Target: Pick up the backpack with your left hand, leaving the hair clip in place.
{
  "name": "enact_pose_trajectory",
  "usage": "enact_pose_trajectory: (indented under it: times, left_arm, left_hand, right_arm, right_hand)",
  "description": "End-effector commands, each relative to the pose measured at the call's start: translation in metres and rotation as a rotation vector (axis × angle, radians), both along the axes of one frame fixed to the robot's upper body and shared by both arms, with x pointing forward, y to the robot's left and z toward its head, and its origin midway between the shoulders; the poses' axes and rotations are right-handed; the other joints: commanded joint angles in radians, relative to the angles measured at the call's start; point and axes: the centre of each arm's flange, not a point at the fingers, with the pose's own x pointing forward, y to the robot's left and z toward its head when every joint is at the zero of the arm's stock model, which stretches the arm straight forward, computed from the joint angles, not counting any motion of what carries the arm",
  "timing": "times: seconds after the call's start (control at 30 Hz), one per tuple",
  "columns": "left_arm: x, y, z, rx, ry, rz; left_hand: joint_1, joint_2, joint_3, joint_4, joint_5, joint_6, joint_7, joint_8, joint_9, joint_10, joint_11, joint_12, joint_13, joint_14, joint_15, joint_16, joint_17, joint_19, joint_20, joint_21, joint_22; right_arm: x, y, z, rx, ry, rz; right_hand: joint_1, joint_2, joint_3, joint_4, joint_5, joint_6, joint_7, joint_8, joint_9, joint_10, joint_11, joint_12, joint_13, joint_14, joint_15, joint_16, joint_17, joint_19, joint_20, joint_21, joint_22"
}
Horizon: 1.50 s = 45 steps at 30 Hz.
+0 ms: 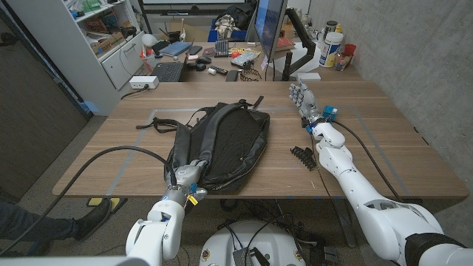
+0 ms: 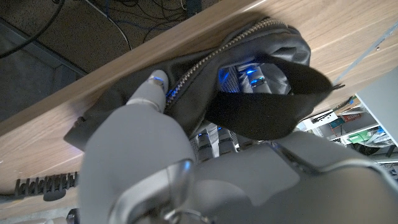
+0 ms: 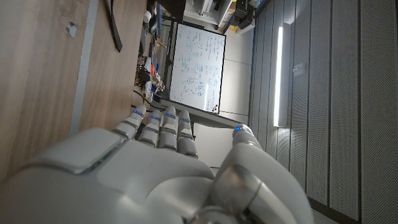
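Head view: black backpack (image 1: 222, 148) is lying flat mid-counter (image 1: 384, 159), left robot hand (image 1: 186, 176) part open at its near edge. Left wrist view is showing thumb lying on the fabric by the zipper, fingers behind the strap. Hair clip (image 1: 303, 157) is sitting just right of the backpack. Right robot hand (image 1: 303, 97) is resting apart, fingers extended, holding nothing.

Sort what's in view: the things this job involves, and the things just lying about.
Job: backpack; left hand at the backpack's near end; hair clip, to stay put.
Lying about: right hand, holding nothing; keyboard; monitor; white bottle.
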Motion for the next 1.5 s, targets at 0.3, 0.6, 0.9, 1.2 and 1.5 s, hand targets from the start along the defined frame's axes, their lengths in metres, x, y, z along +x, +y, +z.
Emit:
enact_pose_trajectory:
  times: [0.3,0.6,0.9,1.2,1.5]
  left_arm:
    - [0.014,0.001,-0.014,-0.128,-0.042,-0.050]
    - [0.014,0.006,-0.016,-0.231,-0.158,-0.042]
    - [0.017,0.007,-0.011,-0.277,-0.127,-0.040]
    - [0.017,0.009,-0.005,-0.289,-0.183,-0.066]
    - [0.014,0.012,0.008,-0.300,-0.310,-0.046]
  left_hand:
    - [0.229,0.084,0.093,-0.002,-0.010,0.325,-0.007,0.101,0.022,0.374,-0.078,0.154,0.108,0.315,-0.087,0.092,0.031,0.418,-0.056,-0.003,-0.005]
    - [0.317,0.115,0.166,0.006,0.008,0.699,0.061,0.255,0.044,0.644,-0.108,0.320,0.278,0.613,-0.178,0.121,0.058,0.543,-0.146,0.000,-0.002]
    - [0.377,0.096,0.170,-0.008,-0.010,0.835,0.145,0.334,0.074,0.643,-0.075,0.340,0.343,0.777,-0.203,0.162,0.117,0.628,-0.235,0.039,0.005]
    - [0.403,0.077,0.160,-0.007,-0.006,0.881,0.170,0.371,0.094,0.673,-0.062,0.354,0.384,0.857,-0.207,0.216,0.186,0.653,-0.275,0.056,0.006]
    - [0.403,0.073,0.155,0.000,-0.002,0.878,0.165,0.374,0.095,0.671,-0.070,0.354,0.405,0.846,-0.212,0.219,0.215,0.619,-0.265,0.045,0.006]
  right_arm:
    - [-0.003,-0.007,-0.003,0.007,0.007,-0.010]
    - [-0.002,-0.009,-0.006,0.012,0.013,-0.011]
    - [-0.001,-0.009,-0.005,0.008,0.016,-0.012]
    - [0.000,-0.009,-0.004,0.008,0.014,-0.011]
    - [-0.002,-0.009,0.001,0.011,-0.006,-0.008]
  right_hand:
    - [-0.008,-0.002,-0.001,-0.001,0.008,0.002,-0.005,-0.002,0.004,0.001,-0.008,-0.003,0.006,0.004,0.006,0.000,0.005,0.003,0.011,-0.004,0.005]
    - [-0.008,-0.001,-0.002,-0.001,0.008,0.003,-0.005,-0.002,0.004,0.001,-0.009,-0.003,0.006,0.004,0.007,0.000,0.005,0.003,0.013,-0.006,0.005]
    - [-0.008,-0.001,-0.002,-0.001,0.008,0.003,-0.006,-0.002,0.004,0.001,-0.008,-0.003,0.006,0.004,0.006,0.000,0.005,0.004,0.012,-0.007,0.005]
    - [-0.009,-0.001,-0.003,-0.001,0.007,0.002,-0.004,-0.002,0.004,0.001,-0.009,-0.003,0.006,0.004,0.007,0.000,0.005,0.004,0.013,-0.008,0.005]
    - [-0.010,-0.001,-0.003,-0.002,0.007,0.003,-0.004,-0.001,0.004,0.001,-0.008,-0.003,0.006,0.005,0.006,0.000,0.005,0.005,0.012,-0.009,0.006]
